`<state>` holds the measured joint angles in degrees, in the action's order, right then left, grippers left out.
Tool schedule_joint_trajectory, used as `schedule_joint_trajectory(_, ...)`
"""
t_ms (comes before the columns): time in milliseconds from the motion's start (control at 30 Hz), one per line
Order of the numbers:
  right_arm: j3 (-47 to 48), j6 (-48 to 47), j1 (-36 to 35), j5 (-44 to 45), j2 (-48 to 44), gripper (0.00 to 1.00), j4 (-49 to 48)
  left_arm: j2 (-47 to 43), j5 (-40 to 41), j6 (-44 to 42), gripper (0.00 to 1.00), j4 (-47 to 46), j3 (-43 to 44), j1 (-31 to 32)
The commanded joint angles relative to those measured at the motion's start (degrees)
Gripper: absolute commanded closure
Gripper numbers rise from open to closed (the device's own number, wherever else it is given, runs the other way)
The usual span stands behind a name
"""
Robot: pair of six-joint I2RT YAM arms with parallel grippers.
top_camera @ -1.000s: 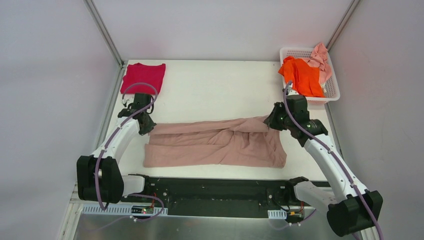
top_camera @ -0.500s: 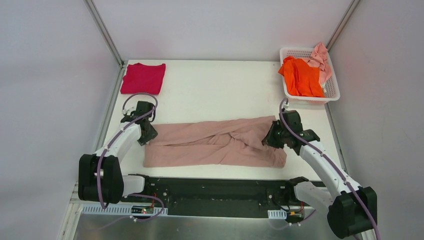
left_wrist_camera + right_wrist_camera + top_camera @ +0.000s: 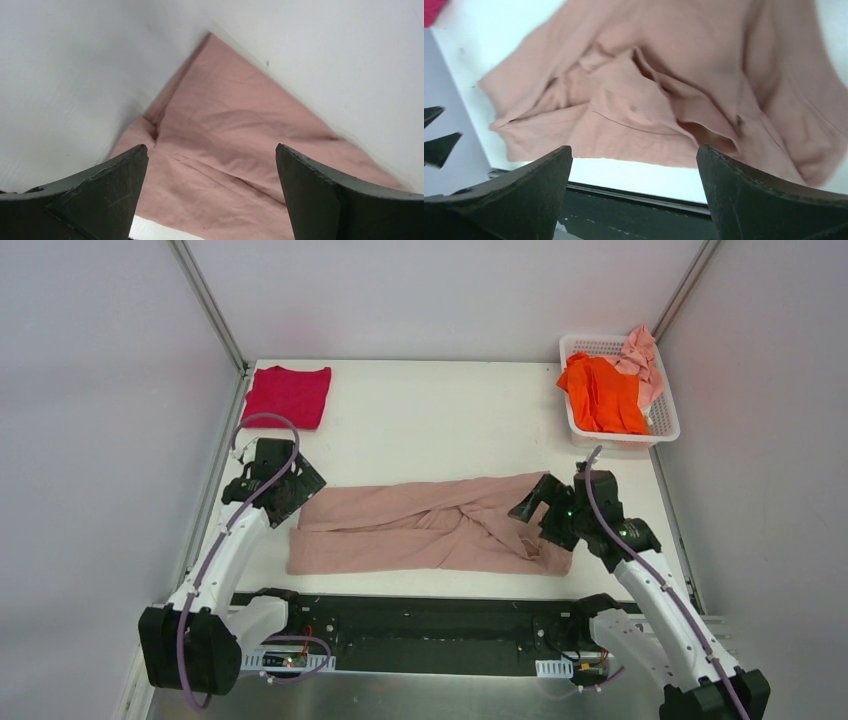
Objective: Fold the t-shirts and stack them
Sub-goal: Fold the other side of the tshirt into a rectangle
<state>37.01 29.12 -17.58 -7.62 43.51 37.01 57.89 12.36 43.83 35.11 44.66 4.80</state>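
Observation:
The large dusty-pink beige t-shirt (image 3: 430,525) lies folded into a long rumpled band across the near middle of the table. My left gripper (image 3: 297,490) hovers open over its left end, nothing between the fingers; the left wrist view shows the cloth (image 3: 235,135) below the open gripper (image 3: 210,150). My right gripper (image 3: 535,512) hangs open over the shirt's right end, and the right wrist view has bunched folds (image 3: 664,75) beyond the empty gripper (image 3: 634,148). A folded crimson-magenta t-shirt (image 3: 287,396) lies at the back left. The orange t-shirt (image 3: 603,392) and pale pink t-shirt (image 3: 640,358) sit in the basket.
A white lattice basket (image 3: 668,427) stands at the back right corner. Enclosure posts and walls rise behind and beside the white table (image 3: 440,430). The black base rail (image 3: 420,620) runs along the near edge.
Both grippers carried the shirt's far edge toward the near side, then opened and let go of the cloth. Both now hover above its ends.

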Motion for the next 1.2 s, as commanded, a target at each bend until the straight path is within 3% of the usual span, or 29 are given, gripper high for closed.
schedule_joint_trajectory(0, 3.68, -0.97, -0.19, -7.97, 8.82, 0.01, -15.02, 5.64, -10.27, -3.02, 0.01, -2.13, 2.87, 2.69)
schedule_joint_trajectory(167, 11.28, -4.18, -0.78, -8.38, 26.46, 0.01, -18.48, 14.10, -11.50, -4.07, 0.01, -3.83, 3.79, 4.77)
schedule_joint_trajectory(267, 13.39, -4.77, -1.15, -4.09, 32.89, 0.01, -21.49, 16.37, -10.48, -4.13, 0.01, -5.17, 2.79, 4.80)
schedule_joint_trajectory(433, 14.82, -6.37, -2.23, -8.16, 41.08, 0.01, -23.99, 19.56, -9.62, -4.54, 0.01, -6.35, 1.83, 4.83)
schedule_joint_trajectory(667, 11.15, -5.44, -6.37, -13.34, 39.92, 0.01, -24.73, 22.28, -6.94, -4.44, 0.01, -6.47, 1.65, 4.70)
schedule_joint_trajectory(933, 5.06, -3.72, -12.99, -8.36, 29.01, 0.01, -17.34, 22.89, -4.55, -4.72, 0.01, -6.46, 1.85, 4.65)
schedule_joint_trajectory(1167, 3.70, -8.46, -23.02, -6.81, 25.21, 0.01, -10.51, 22.92, -3.85, -5.15, 0.01, -6.46, 1.95, 4.62)
